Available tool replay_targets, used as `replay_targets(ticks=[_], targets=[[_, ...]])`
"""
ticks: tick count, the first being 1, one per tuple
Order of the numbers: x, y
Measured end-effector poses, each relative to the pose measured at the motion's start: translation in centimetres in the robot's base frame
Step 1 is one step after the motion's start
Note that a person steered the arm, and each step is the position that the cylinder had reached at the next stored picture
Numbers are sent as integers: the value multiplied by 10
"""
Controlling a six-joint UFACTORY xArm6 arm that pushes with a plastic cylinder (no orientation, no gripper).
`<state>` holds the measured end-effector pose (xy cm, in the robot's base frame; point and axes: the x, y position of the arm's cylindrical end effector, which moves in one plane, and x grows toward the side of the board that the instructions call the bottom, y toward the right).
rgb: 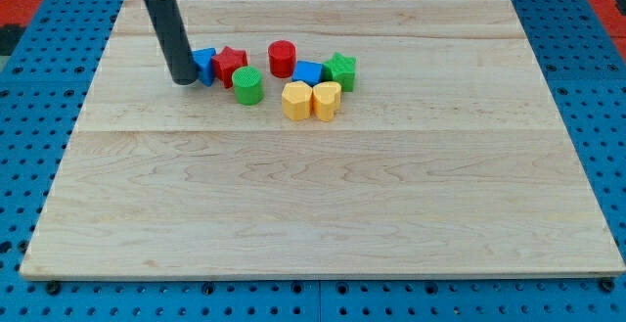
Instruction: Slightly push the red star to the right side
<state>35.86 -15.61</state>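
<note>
The red star point(231, 65) lies on the wooden board point(323, 195) at the view's upper left. A blue block point(204, 65) sits directly to its left, touching it. My tip point(183, 80) stands at the left side of the blue block, touching or nearly touching it, so the blue block lies between my tip and the red star. A green cylinder point(247, 86) sits just below and to the right of the star.
To the star's right stand a red cylinder point(282, 58), a blue cube point(308, 72), a green star point(340, 69), a yellow hexagon block point(296, 100) and a yellow heart-like block point(326, 100). A blue pegboard point(39, 116) surrounds the board.
</note>
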Motion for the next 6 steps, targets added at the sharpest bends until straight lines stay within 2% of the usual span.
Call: replay_targets(ticks=[2, 3, 4, 5, 6], targets=[[2, -1], [-20, -17], [-20, 46], [-20, 60], [-32, -3]])
